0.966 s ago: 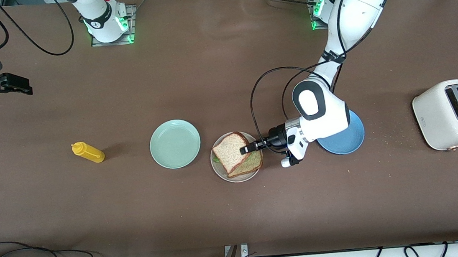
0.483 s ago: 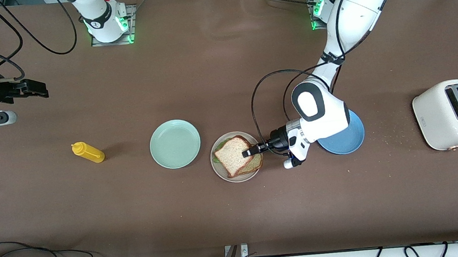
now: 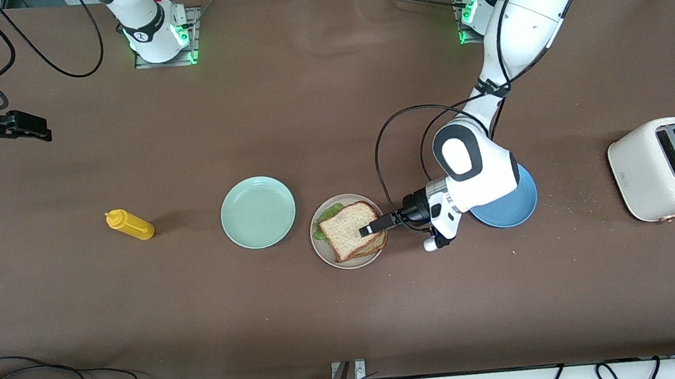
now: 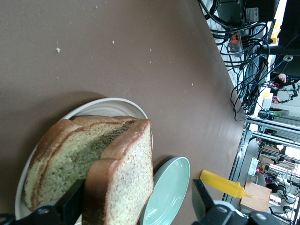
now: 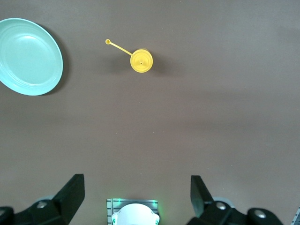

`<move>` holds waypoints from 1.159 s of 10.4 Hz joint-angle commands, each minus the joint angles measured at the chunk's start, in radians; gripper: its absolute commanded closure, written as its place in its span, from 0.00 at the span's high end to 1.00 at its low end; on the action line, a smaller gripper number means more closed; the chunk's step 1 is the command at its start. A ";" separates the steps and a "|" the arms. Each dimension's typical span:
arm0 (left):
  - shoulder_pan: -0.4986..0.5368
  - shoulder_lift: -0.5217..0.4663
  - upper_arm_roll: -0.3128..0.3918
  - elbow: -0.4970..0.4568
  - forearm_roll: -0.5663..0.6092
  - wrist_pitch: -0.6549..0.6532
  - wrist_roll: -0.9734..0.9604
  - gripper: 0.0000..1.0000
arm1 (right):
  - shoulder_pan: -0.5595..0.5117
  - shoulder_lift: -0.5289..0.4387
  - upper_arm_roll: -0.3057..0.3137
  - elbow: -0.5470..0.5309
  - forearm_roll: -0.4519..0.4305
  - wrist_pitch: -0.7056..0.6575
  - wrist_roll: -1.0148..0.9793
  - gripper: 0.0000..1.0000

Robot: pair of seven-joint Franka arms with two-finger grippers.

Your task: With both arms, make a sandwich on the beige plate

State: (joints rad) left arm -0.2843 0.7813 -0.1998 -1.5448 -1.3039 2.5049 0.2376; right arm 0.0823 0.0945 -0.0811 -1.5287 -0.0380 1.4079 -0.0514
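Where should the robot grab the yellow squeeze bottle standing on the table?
Probably around the middle of the yellow plastic squeeze bottle, coming straight down from above. It stands upright on the brown table, so its round body offers two opposite sides to pinch; its thin nozzle end looks too slim.

Sandwich (image 3: 351, 230) sits on the beige plate (image 3: 326, 252): two square pale cream slices with brown crusts, ruffled green lettuce (image 3: 323, 220) sticking out from between them on the side away from the left claw (image 3: 372, 228). Top slice is skewed against the bottom one, so a strip of the bottom slice shows at the edge nearest the claw. Left claw is low over that same edge, jaws spread wide, one finger (image 4: 70, 206) at the crust in the left wrist view. Plate is round, shallow, pale pinkish-beige, flat on the surface directly under the claw tips.
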 commanded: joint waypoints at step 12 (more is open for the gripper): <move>0.175 -0.205 0.148 -0.183 0.697 -0.061 -0.072 1.00 | -0.004 0.014 -0.023 -0.013 -0.003 0.065 0.015 1.00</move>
State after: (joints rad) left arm -0.1329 0.7197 -0.0664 -1.5903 -0.7052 2.4873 0.1796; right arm 0.0884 0.1107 -0.1082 -1.5426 -0.0383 1.4672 -0.0437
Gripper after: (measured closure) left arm 0.000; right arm 0.000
